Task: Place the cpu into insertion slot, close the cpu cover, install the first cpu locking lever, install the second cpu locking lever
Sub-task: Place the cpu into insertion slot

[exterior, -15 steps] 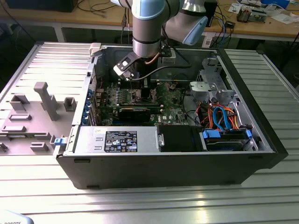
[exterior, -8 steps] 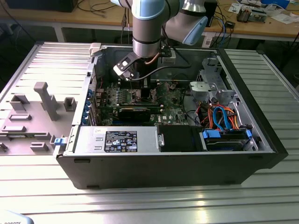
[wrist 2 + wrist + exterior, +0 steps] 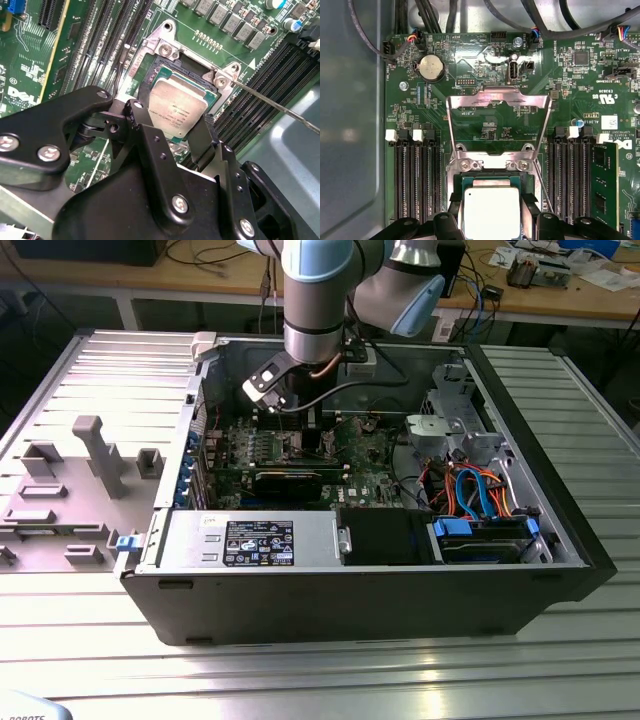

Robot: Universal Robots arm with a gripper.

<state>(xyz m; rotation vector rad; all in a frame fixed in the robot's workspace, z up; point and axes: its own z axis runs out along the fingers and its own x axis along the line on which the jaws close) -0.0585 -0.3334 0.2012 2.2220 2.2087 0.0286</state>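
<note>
The chip (image 3: 177,112) has a plain silver-grey metal top, smooth with a dull satin sheen. The cover (image 3: 498,100) is thin bare metal, brushed and brighter, catching light along its edges. The end effector (image 3: 171,117) is matt black, either hard plastic or coated metal, with shiny steel screw heads. The circuit board (image 3: 485,65) is green with a slight lacquered gloss. The computer case (image 3: 350,610) is dark, matt painted metal. The surface (image 3: 300,680) is ribbed, bright bare metal.

One cpu (image 3: 491,212), one cpu cover (image 3: 498,98), one motherboard (image 3: 470,55).
</note>
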